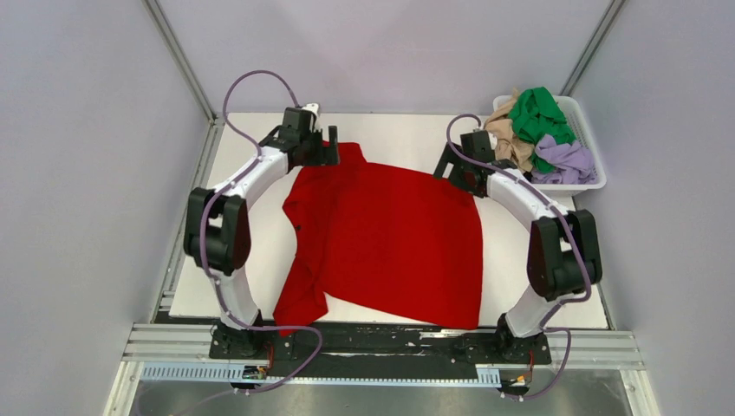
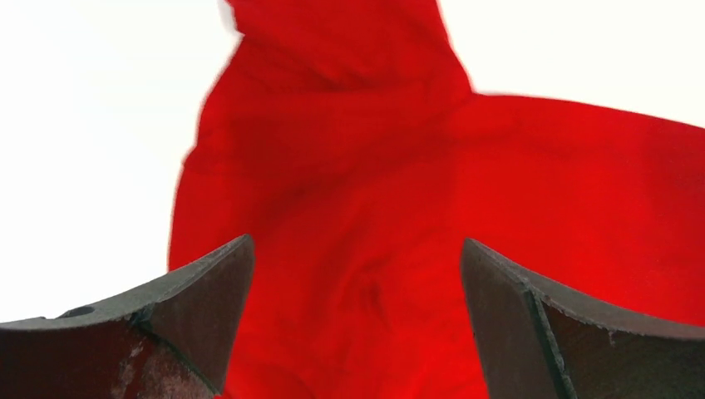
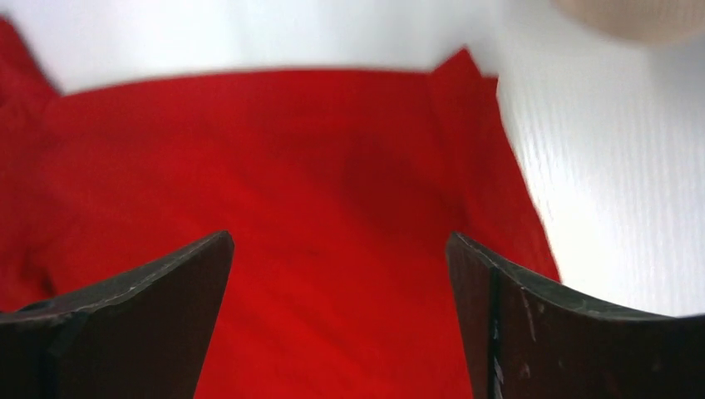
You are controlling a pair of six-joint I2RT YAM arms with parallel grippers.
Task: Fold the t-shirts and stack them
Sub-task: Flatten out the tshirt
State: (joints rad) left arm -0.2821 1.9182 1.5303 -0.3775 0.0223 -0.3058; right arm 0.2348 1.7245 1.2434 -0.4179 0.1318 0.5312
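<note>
Four t-shirts are showing on my feeds. I am seeing the red t-shirt (image 1: 399, 234) lying spread across the middle of the counter (image 1: 390, 130), mostly flat, with creases bunching along its left side and its near-left corner reaching the counter's near edge. One sleeve is pointing toward the far left, and the left fingers (image 1: 332, 143) are sitting right at it. Through the left wrist camera those fingers are standing apart, clamping nothing, with the sleeve's red cloth filling the gap between them. The right fingers (image 1: 452, 169) are hovering at the shirt's far-right corner. The right wrist camera is showing them apart too, with flat red cloth between them and bare counter off to the right. Neither pair is touching the cloth. The green t-shirt (image 1: 537, 113), the beige t-shirt (image 1: 507, 139) and the lavender t-shirt (image 1: 565, 161) are lying crumpled together in the white basket (image 1: 591, 139) at the counter's far-right corner, green on top, lavender nearest me, beige spilling over the left rim.
</note>
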